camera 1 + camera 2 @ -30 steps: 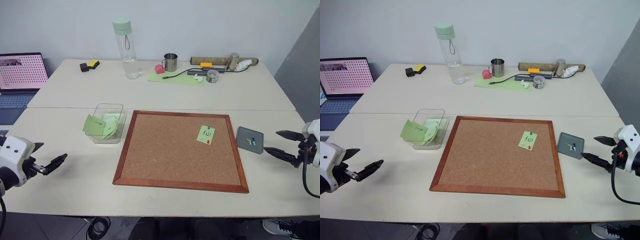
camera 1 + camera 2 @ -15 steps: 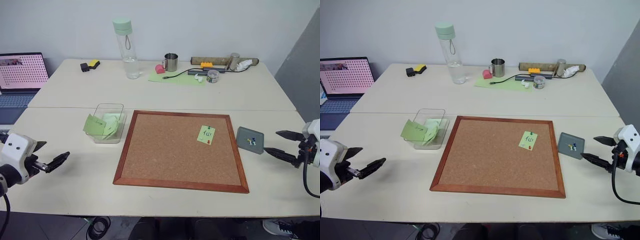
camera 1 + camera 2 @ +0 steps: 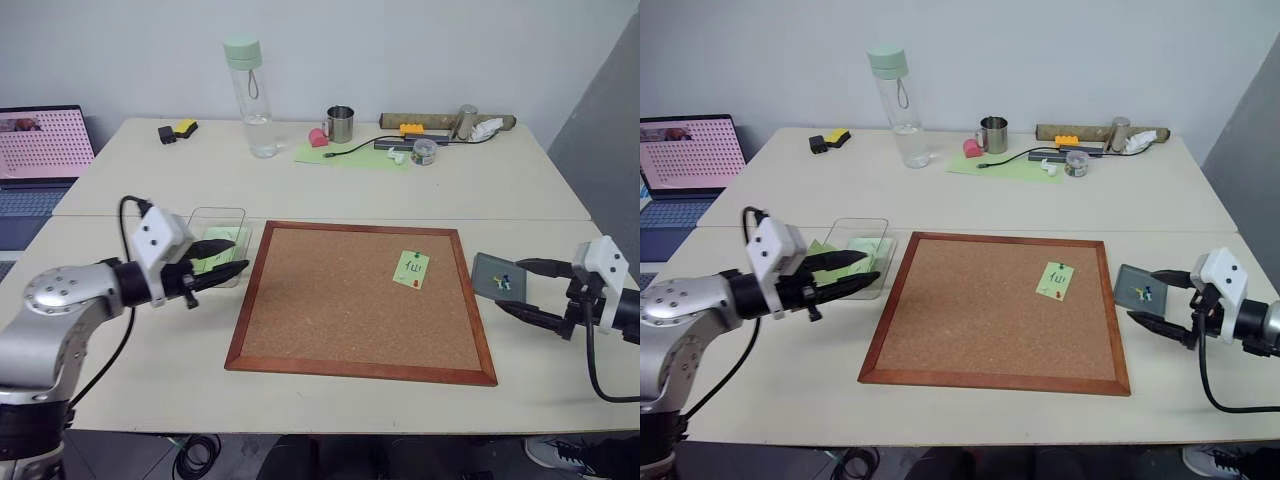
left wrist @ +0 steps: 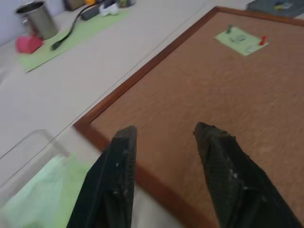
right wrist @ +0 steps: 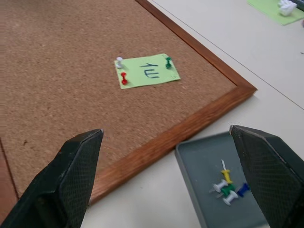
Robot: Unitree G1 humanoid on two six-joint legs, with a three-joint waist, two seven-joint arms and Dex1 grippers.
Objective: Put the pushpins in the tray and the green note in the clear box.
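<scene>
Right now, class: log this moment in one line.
green note: pinned on corkboard | tray: holds pushpins | right claw: open

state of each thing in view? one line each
green note: pinned to the cork board by three pushpins
tray: holds several loose pins
clear box: open, green notes inside
left gripper: half closed, empty, over the clear box
right gripper: open, empty, by the tray
bottle: upright, capped
</scene>
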